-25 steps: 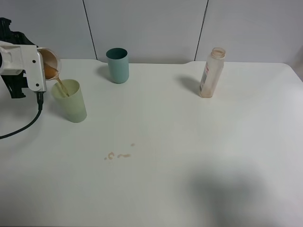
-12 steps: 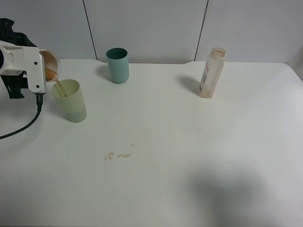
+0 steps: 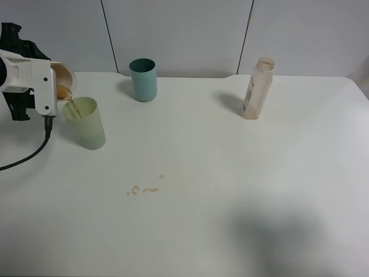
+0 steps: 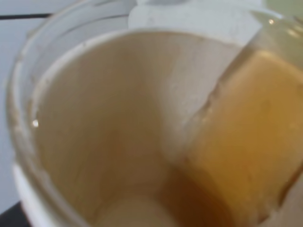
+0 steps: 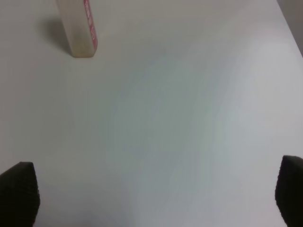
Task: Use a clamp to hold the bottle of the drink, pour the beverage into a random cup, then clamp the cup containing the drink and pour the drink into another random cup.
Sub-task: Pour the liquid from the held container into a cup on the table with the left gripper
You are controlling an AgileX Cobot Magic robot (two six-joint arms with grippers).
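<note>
Exterior high view: white tabletop (image 3: 230, 173), seen from above. Near the far left corner, the left gripper (image 3: 55, 86) with its white camera housing, closed on the clear cup (image 3: 63, 78). Cup tilted strongly, mouth turned toward the pale green tumbler (image 3: 85, 122). Thin stream of brown beverage (image 3: 74, 107) running from the cup rim down into the tumbler. Tumbler upright, just below and beside the tilted cup, close to the left edge. Black cable (image 3: 31, 153) hanging from the arm and lying on the tabletop toward the left edge. Teal cup (image 3: 143, 79) upright at the far edge, left of the middle, apart from the tumbler. Bottle (image 3: 258, 88) upright near the far edge, right of the middle, no cap visible, looking nearly empty. Some small brown drops (image 3: 144, 189) on the tabletop, nearer the middle, in front of the tumbler. Right gripper not visible here.

Left wrist view: filled almost fully by the inside of the held cup (image 4: 94, 132), very close and blurred. Brown liquid (image 4: 246, 142) gathered at one side of the cup, against the wall. Jaws themselves hidden by the cup.

Right wrist view: two black fingertips (image 5: 19, 194) at the lower corners, spread wide apart, nothing between them but bare tabletop (image 5: 165, 118). Lower part of the bottle (image 5: 78, 28) with its red label band standing well apart from the gripper.
</note>
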